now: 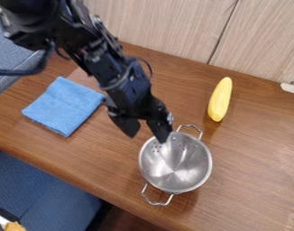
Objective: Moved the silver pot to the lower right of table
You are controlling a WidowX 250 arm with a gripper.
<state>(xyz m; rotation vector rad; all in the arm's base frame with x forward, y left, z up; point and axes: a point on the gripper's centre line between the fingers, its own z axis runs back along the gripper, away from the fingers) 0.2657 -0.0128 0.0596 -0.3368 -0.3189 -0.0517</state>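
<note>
The silver pot (175, 164) stands upright on the wooden table, right of the middle and near the front edge. It is round and empty, with small holes in its wall and a wire handle at its upper and its lower side. My black gripper (147, 134) is open at the pot's upper left. Its right finger overlaps the pot's rim in the view, while the left one is outside the pot. Whether the right finger touches the rim I cannot tell.
A folded blue cloth (64, 106) lies on the table at the left. The yellow, elongated object (220, 99) is toward the back right, near the wooden panel wall (167, 27). Blue seating (41, 189) borders the table's front-left edge.
</note>
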